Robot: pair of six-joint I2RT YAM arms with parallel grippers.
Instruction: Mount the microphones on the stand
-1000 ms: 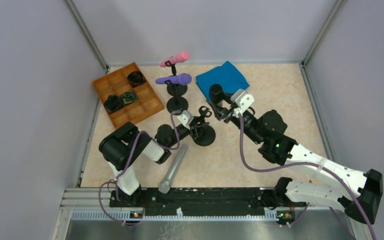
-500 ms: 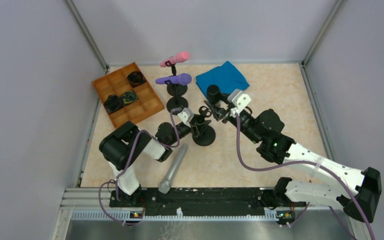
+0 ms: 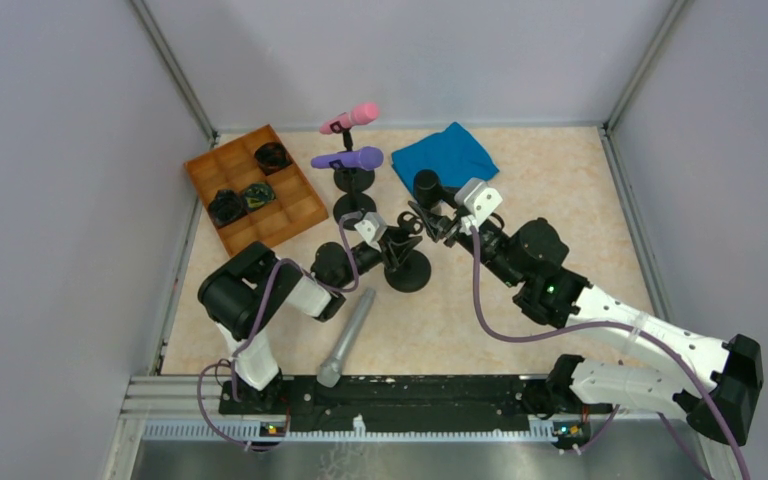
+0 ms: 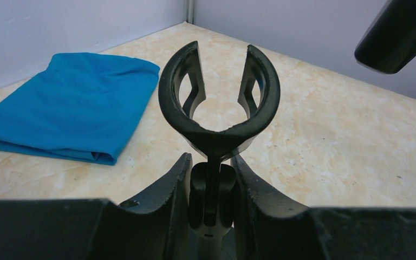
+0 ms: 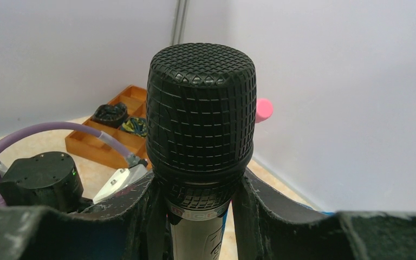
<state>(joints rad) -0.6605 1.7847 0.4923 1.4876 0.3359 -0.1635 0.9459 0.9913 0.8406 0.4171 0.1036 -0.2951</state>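
Right pincer: right gripper (image 5: 200, 203) clenched on the black mesh-headed microphone (image 5: 200, 108), just below its head.
Left pincer: left gripper (image 4: 210, 184) clamped the black microphone stand (image 3: 410, 272) under its forked black plastic clip (image 4: 216, 103).
Position: microphone hung near the clip, unseated.
Handling: probably rigid, weighty and smooth; best held by the handle.
Views: only the overhead camera showed the grey metal microphone (image 3: 346, 338) lying loose; only the left wrist camera showed the clip's open mouth.

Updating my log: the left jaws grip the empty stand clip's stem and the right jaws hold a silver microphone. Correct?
Not quite. The right jaws hold a black microphone, as the right wrist view shows; the silver microphone lies loose on the table. The left jaws do grip the stem of the empty clip.
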